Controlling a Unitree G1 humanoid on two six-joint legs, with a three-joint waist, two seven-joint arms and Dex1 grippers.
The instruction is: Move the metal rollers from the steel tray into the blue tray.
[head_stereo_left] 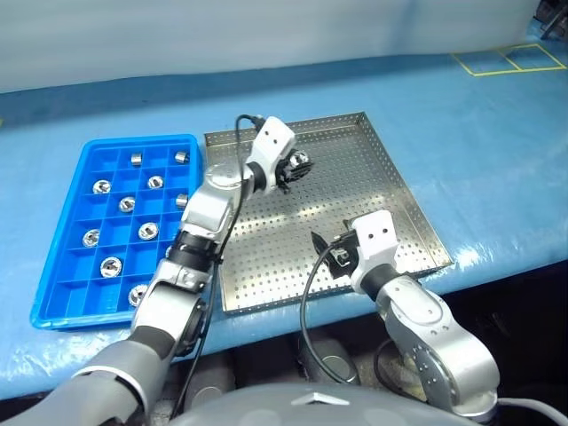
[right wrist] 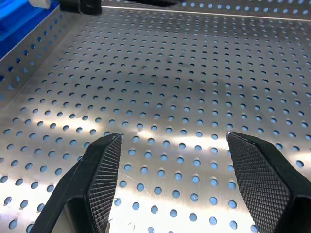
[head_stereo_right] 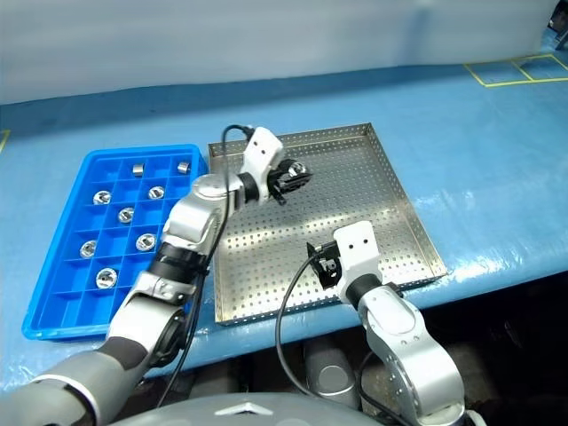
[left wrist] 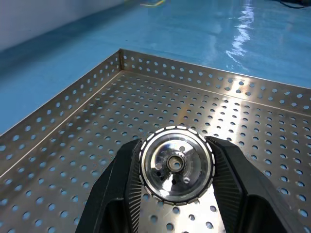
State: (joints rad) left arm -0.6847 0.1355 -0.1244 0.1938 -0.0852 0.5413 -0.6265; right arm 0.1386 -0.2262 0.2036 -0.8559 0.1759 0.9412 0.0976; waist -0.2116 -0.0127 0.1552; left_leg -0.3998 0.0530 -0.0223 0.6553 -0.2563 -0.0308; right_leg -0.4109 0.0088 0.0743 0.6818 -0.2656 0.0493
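My left gripper (head_stereo_left: 295, 166) is shut on one shiny metal roller (left wrist: 176, 164), held a little above the far middle part of the steel tray (head_stereo_left: 390, 177). In the left wrist view the roller's round hollow face sits clamped between the two black fingers (left wrist: 121, 189). The blue tray (head_stereo_left: 62, 297) lies to the left of the steel tray, and several rollers (head_stereo_left: 147, 231) rest in its square compartments. Over the steel tray's near edge my right gripper (right wrist: 172, 160) hangs open, with nothing between its fingers and bare perforated floor under it.
Both trays lie side by side on a blue table cover (head_stereo_left: 479, 115) that runs to the table's front edge. Yellow tape marks (head_stereo_left: 510, 60) sit at the far right corner. A pale wall (head_stereo_left: 266, 27) closes the back.
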